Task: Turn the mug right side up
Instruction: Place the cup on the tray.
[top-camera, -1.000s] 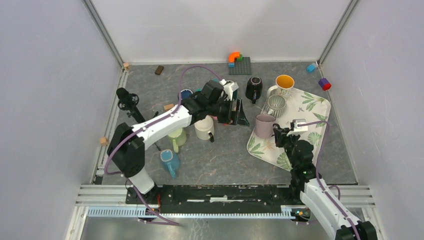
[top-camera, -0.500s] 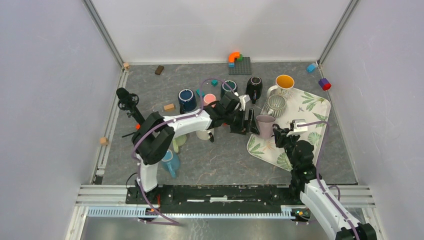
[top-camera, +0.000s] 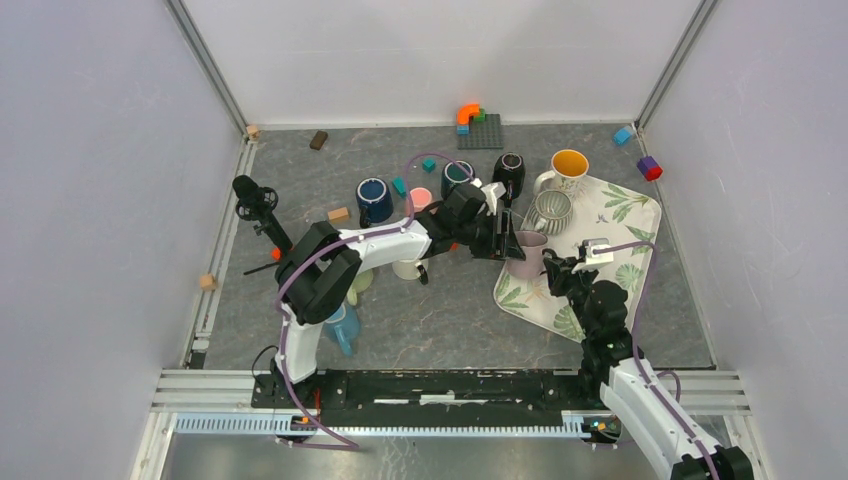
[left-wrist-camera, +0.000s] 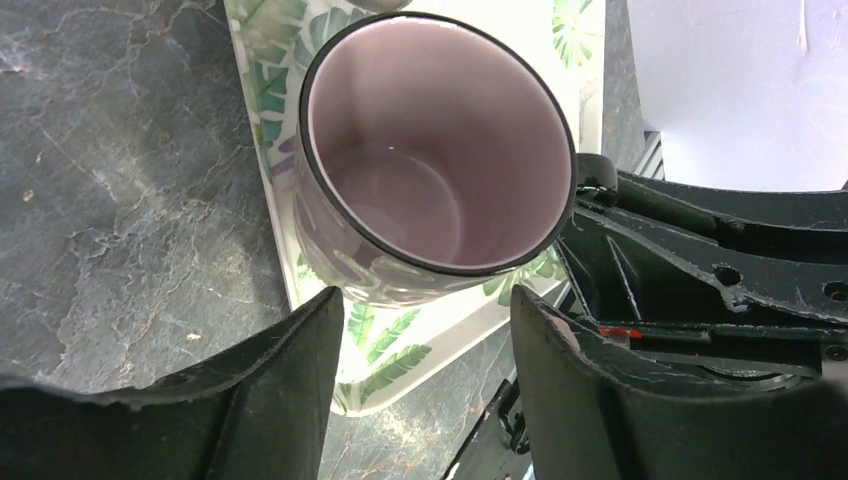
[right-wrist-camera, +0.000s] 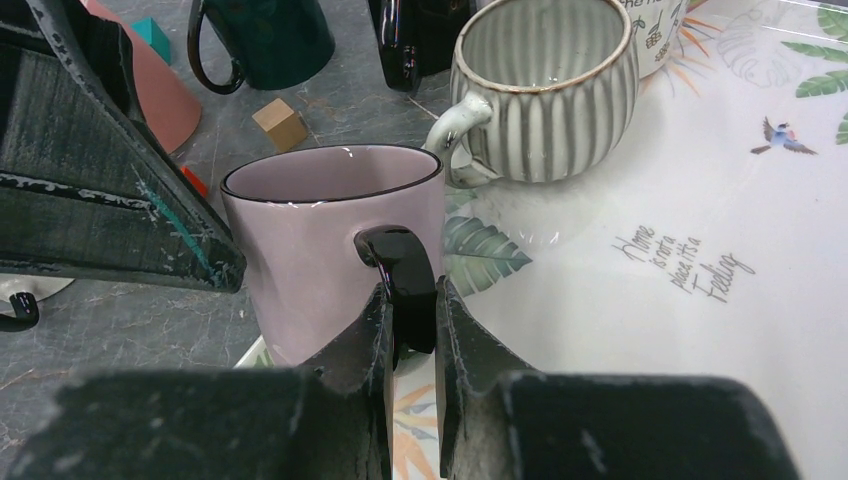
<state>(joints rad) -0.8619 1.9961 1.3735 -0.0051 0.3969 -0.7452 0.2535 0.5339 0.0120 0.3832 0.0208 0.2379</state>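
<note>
Swung right since a second ago, the left gripper (left-wrist-camera: 425, 305) has its fingers spread just beside the mug (left-wrist-camera: 430, 150). The right gripper (right-wrist-camera: 410, 310) pinches the black handle (right-wrist-camera: 400, 262). Pale lilac and black-rimmed, the mug stands mouth up on the leafy tray (right-wrist-camera: 700, 330), at its left edge.

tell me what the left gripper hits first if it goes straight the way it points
Most likely the pink mug: it stands upright at the edge of the tray, just ahead of the open left gripper, with the right gripper clamping its handle.
</note>
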